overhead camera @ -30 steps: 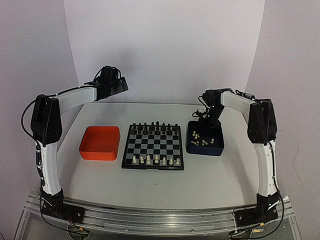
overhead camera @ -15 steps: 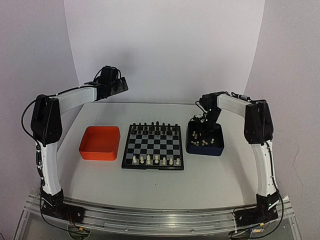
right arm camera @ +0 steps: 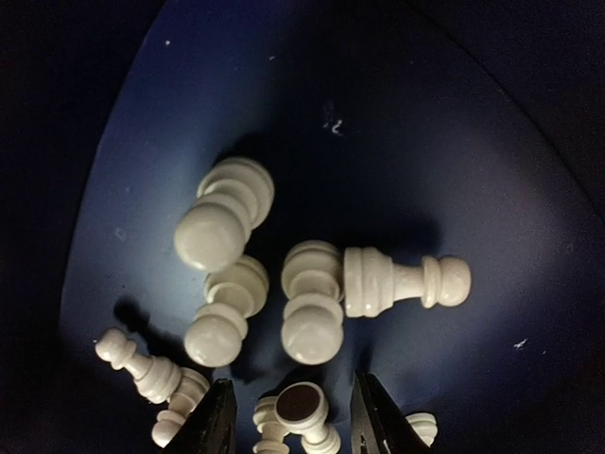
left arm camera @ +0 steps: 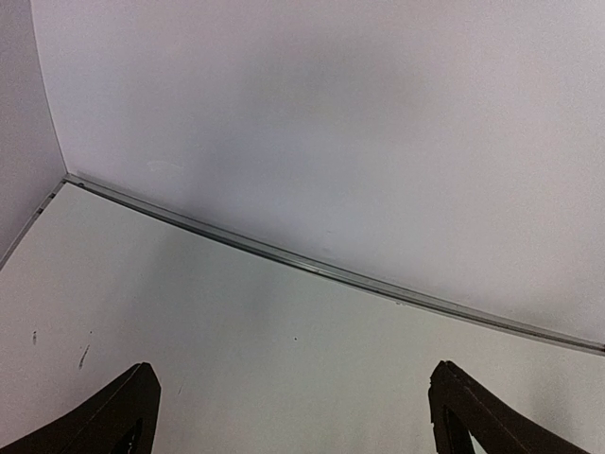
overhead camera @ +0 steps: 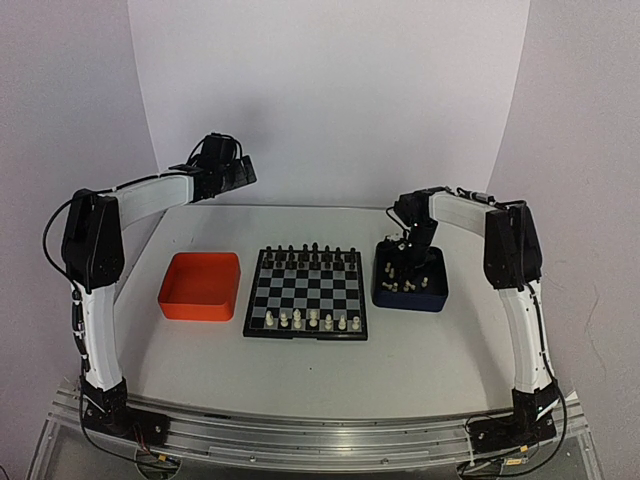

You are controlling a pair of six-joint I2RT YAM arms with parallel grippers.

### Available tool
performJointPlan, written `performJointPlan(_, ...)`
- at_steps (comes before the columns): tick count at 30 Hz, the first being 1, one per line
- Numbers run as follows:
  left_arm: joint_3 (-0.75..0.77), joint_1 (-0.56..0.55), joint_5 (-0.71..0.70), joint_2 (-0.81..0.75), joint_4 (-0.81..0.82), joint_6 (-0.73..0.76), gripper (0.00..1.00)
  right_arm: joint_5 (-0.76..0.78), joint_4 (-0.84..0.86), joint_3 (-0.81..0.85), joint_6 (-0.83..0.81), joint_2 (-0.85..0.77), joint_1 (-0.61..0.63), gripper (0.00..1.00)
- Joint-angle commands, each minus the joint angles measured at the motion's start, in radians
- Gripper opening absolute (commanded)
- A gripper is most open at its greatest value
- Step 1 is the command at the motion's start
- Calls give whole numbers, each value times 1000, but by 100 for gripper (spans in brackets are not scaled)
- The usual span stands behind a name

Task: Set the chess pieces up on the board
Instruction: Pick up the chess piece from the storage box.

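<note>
The right gripper point(right arm camera: 295, 423) is down in the dark blue tray point(right arm camera: 454, 170), and a cream-white chess piece point(right arm camera: 301, 405) lies between its fingers point(right arm camera: 216, 427). Small gaps show on both sides, so the jaws are open, not holding it. The picture edge cuts the piece off, so its kind is unclear. The board point(overhead camera: 306, 292) sits left of the tray. The left gripper point(left arm camera: 293, 421) hangs wide open, holding nothing. A second ago the right gripper was higher and wider

On my left wrist feed the left tool point(left arm camera: 293, 421) shows two dark fingers point(left arm camera: 123, 416) spread wide at the bottom corners, above white bench point(left arm camera: 236, 331) that meets a pale wall point(left arm camera: 331, 123) along a thin metal strip point(left arm camera: 331, 274).
</note>
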Motion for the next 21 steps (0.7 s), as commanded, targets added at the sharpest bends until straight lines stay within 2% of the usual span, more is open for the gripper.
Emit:
performJointPlan(1,0,3,-4,-45,-16,4,100,38,-23,38,6,27,1,37)
performJointPlan(6,-1,3,-5,-40,-21,0,100,29,-22,51,15,41,1,34)
performJointPlan(10,-1,4,4,-37,-23,-8,100,32,-21,71,21,53,1,28)
performJointPlan(21,-4,3,35,-31,-26,-26,100,28,-9,67,48,50,1,24)
